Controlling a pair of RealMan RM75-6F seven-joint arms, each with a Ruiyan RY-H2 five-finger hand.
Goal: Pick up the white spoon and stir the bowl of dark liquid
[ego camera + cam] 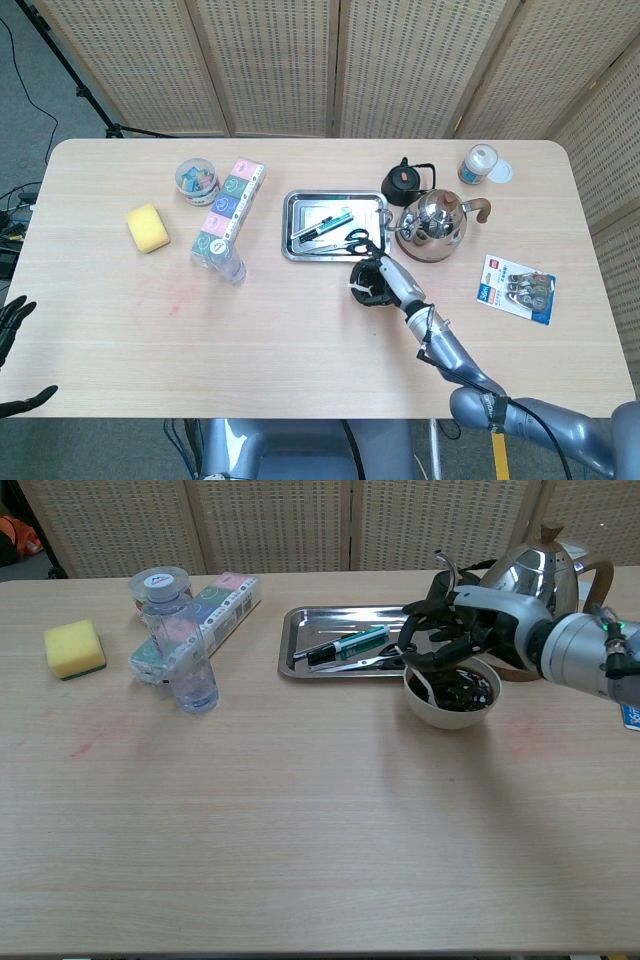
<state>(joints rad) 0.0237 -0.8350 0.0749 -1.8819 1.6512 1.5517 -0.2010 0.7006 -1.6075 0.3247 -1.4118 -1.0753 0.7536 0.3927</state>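
White spoon [421, 681] stands in the bowl of dark liquid [451, 693] (beside the steel tray [300, 640]), grasped by the right hand [445, 640]. Stirring is judged under way; the next move calls for a circular sweep clear of the rim. Left hand [12, 325] hangs released at the table edge.
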